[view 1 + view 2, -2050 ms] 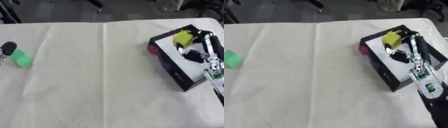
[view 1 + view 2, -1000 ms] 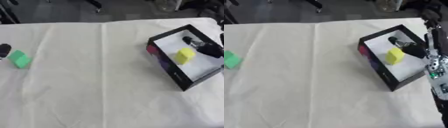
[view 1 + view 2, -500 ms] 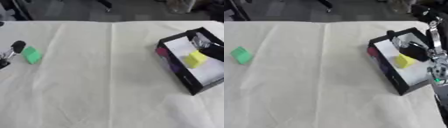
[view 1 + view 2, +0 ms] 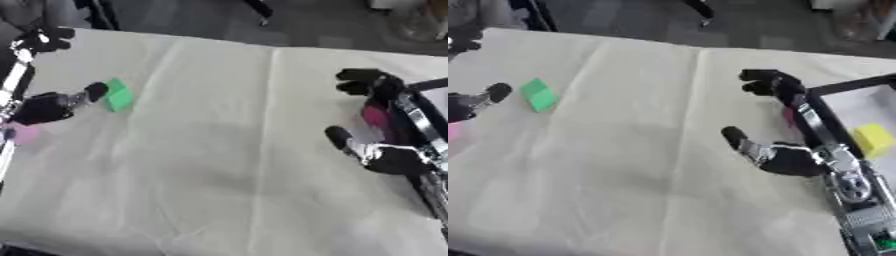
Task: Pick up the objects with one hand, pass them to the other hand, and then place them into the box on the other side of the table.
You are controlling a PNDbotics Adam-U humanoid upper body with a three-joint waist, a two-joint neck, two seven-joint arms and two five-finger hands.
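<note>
Left hand (image 4: 39, 107): at the 9 o'clock edge of the desk (image 4: 219, 150), its fingers (image 4: 94, 91) spread wide and holding nothing. One fingertip sits just beside the green block, perhaps touching it; the pictures do not settle that. Judging by the pose, it is not lined up to take this block.

Green block (image 4: 117, 94): lies on the cloth at about 10 o'clock, tilted a little, not lifted. It is on the side away from the box, so it needs the hand-over across the middle.

Pink thing (image 4: 22, 134): a pale pink patch at the 9 o'clock edge, below the left hand. What it is cannot be told.

Right hand (image 4: 785, 160): at about 3 o'clock, open and empty, thumb and fingers spread apart with bare cloth in the gap. It hangs over the desk just outside the box's near wall, a likely spot to receive a block from the left.

Box (image 4: 846, 86): dark-walled with a white floor, at the 3 o'clock edge, partly cut off by the frame.

Yellow block (image 4: 872, 140): inside the box, resting on its floor, so that one looks done.

Stage, as a judgement: one block delivered, the green one still to go, its grasp not yet made.
</note>
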